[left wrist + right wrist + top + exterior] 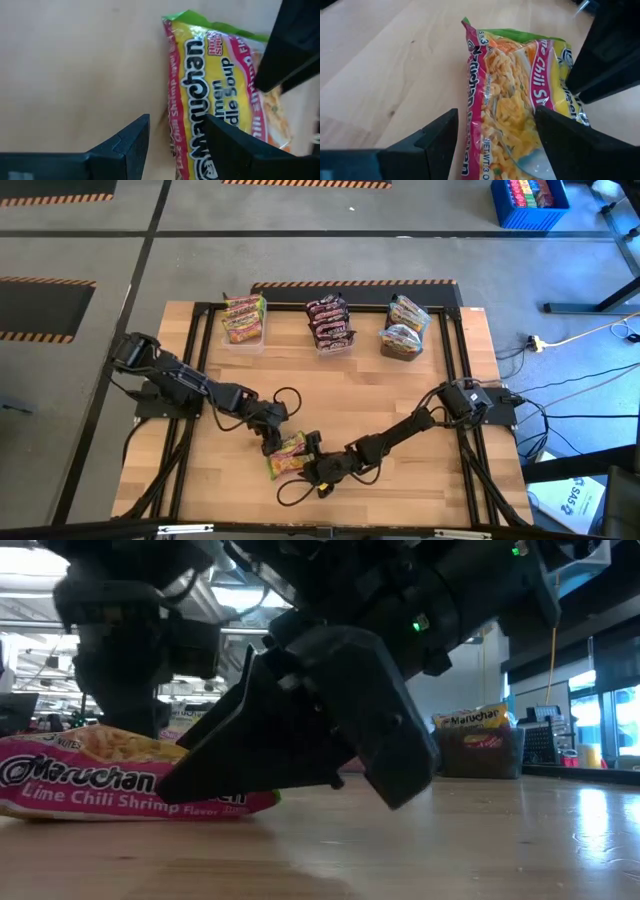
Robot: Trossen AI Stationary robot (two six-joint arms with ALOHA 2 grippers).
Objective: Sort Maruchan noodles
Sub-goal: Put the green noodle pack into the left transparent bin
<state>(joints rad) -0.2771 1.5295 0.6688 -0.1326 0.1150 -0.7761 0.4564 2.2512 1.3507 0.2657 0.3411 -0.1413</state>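
Both claws, left [272, 442] and right [312, 448], are straddling one Lime Chili Shrimp packet [288, 456] lying on the bench [350, 395], spread, not yet gripping.

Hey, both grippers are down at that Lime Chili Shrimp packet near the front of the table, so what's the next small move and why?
Probably close the right gripper on the Lime Chili Shrimp packet. Its open fingers already straddle the packet's edge in its wrist view, and the packet lies flat on the table. The left gripper, also open, sits at the opposite edge. The matching yellow-green packets sit in the back-left tub.
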